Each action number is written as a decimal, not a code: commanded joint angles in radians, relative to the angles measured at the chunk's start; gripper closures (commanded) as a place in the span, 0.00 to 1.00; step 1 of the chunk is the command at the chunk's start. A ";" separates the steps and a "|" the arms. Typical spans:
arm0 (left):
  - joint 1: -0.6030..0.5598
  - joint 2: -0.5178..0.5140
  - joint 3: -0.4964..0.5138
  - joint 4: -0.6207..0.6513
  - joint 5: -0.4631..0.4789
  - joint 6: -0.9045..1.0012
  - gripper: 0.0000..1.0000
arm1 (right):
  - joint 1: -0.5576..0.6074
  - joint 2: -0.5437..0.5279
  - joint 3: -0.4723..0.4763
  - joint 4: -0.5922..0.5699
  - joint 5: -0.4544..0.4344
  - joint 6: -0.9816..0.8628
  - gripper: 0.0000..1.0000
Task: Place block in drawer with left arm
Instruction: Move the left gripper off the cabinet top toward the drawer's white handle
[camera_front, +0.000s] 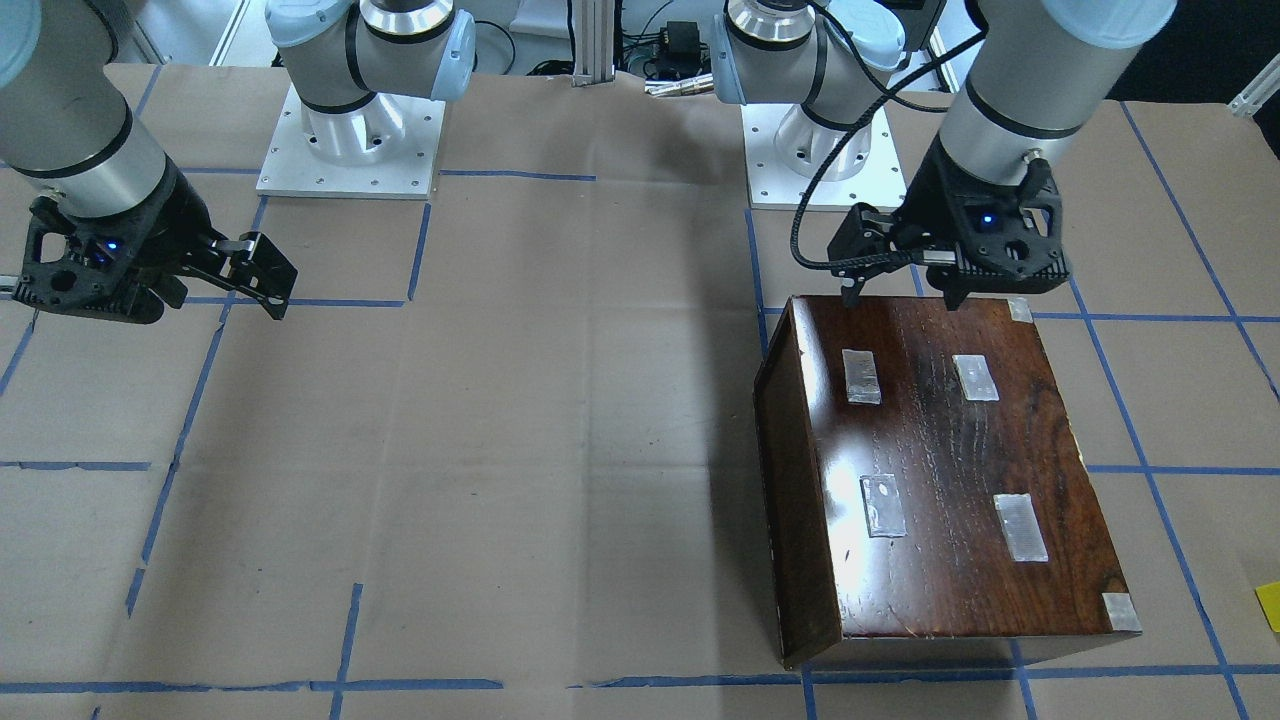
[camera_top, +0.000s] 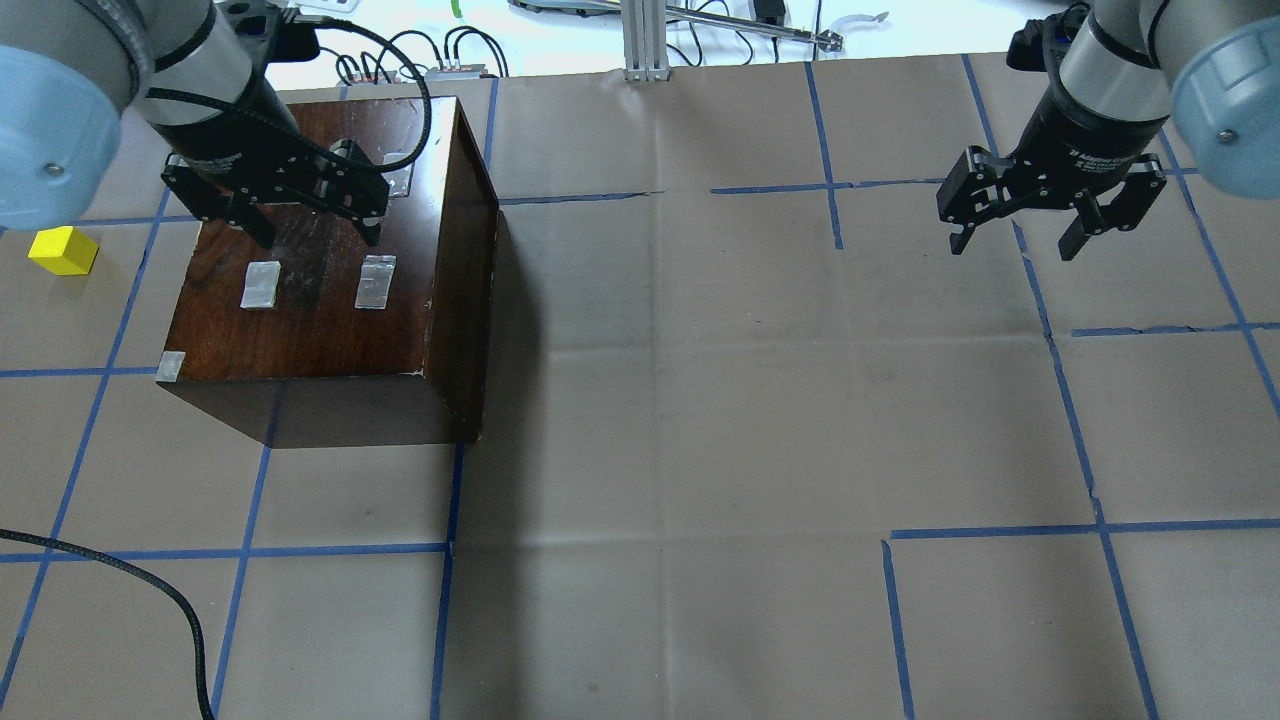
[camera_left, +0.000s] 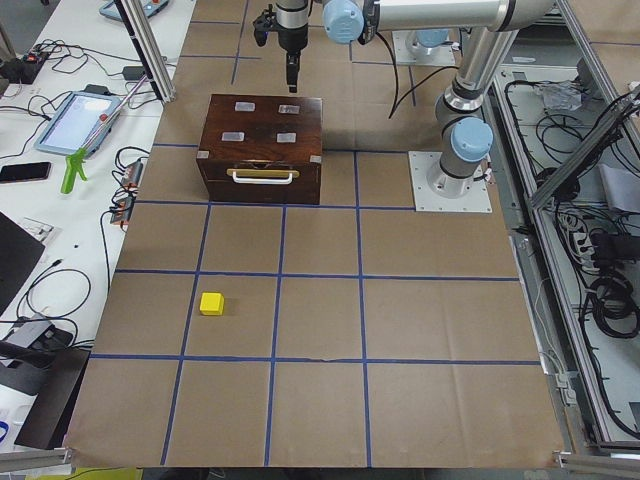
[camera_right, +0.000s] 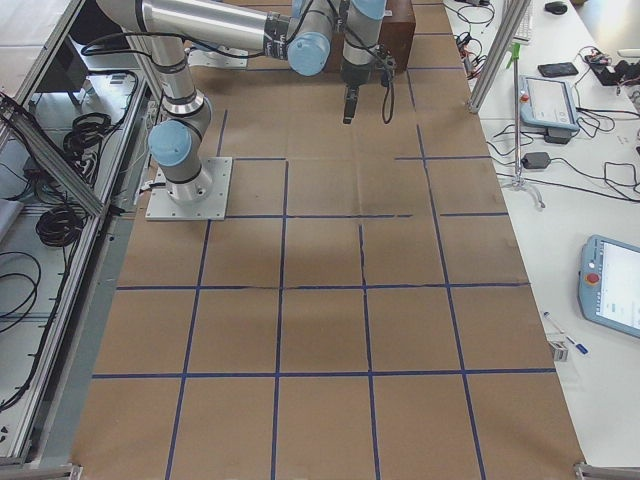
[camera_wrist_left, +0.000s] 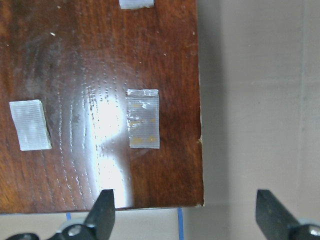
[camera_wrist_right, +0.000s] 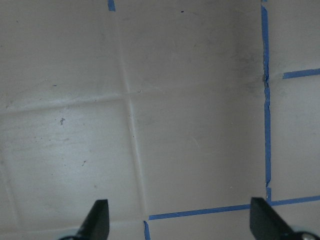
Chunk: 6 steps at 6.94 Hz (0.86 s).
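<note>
Yellow cube-shaped block lies on the brown-paper surface, well apart from the left black pincer, which hangs empty, fingers spread, directly above the glossy dark wooden box. Descending before clearing that box risks striking its top.

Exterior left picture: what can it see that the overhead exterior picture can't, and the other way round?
Only exterior left shows the glossy dark-brown wooden box's front, with a pale bar handle, and a tablet lying beside the table. Only overhead exterior shows the right gripper, jaws open above bare brown paper. Both show the small bright yellow block lying on the paper apart from the box, the pale tape patches on the box's top, and the left gripper hovering over that top.
</note>
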<state>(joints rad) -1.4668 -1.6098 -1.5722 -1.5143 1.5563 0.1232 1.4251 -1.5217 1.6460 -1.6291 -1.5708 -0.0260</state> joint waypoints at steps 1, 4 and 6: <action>0.144 -0.013 0.003 0.005 -0.019 0.143 0.01 | 0.000 0.002 0.000 0.000 0.000 0.000 0.00; 0.356 -0.062 0.008 0.046 -0.099 0.346 0.01 | 0.000 0.000 0.000 0.000 0.000 0.000 0.00; 0.430 -0.146 0.075 0.048 -0.137 0.410 0.01 | 0.000 0.000 -0.002 0.000 0.000 0.001 0.00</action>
<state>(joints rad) -1.0821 -1.7064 -1.5358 -1.4686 1.4387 0.4962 1.4251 -1.5215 1.6457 -1.6291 -1.5707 -0.0250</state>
